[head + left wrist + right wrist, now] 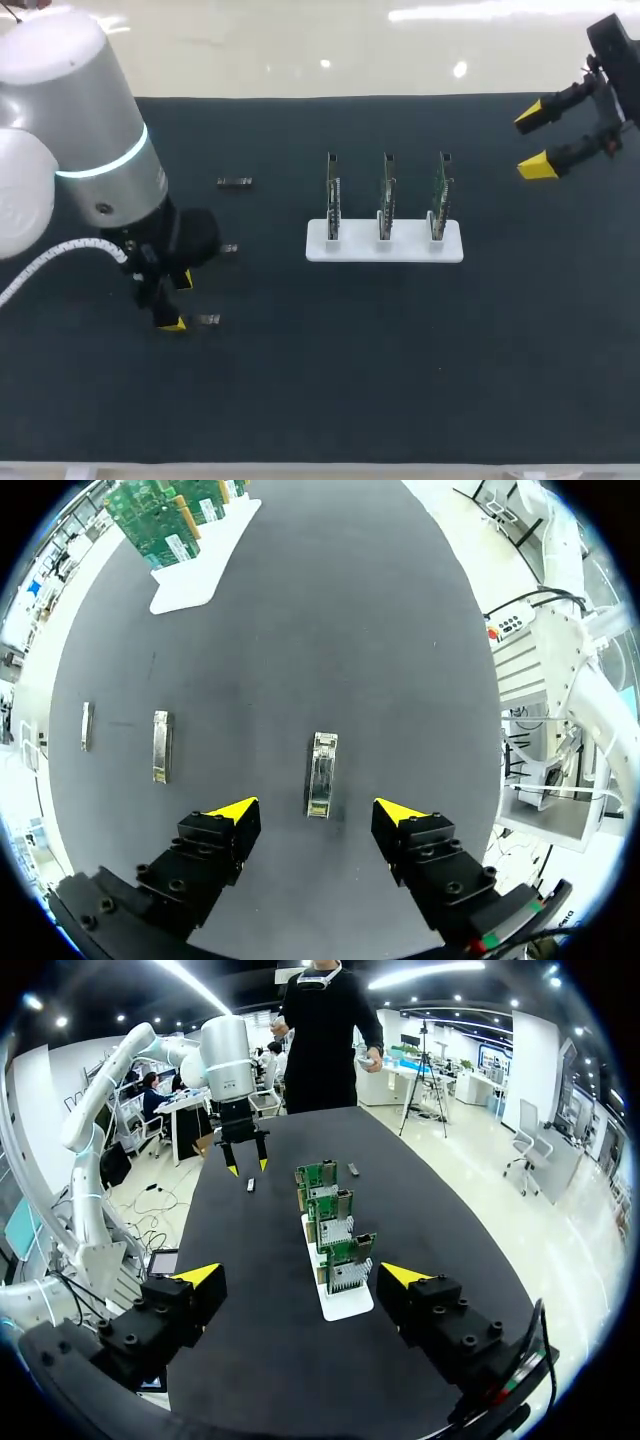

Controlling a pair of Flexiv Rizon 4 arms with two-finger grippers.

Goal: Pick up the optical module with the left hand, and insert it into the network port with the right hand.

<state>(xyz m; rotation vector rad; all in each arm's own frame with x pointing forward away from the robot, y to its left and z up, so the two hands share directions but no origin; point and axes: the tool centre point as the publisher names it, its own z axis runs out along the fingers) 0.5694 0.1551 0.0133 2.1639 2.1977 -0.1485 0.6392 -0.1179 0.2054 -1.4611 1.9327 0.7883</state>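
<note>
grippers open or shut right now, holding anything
Left gripper: open, holding nothing; optical module lies between its fingers, untouched.
Right gripper: open, holding nothing.

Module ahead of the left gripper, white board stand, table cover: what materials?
Module: likely bare metal, silvery with glints. Stand: probably plastic, plain matte white. Table cover: looks like a dark matte mat, maybe rubber or fabric; no reflections.

Overhead, the bulky left arm [75,130] hides most of the left hand [179,302]; the right arm [615,55] is cut off; detail on the 3 boards [386,205] is too small to tell.
</note>
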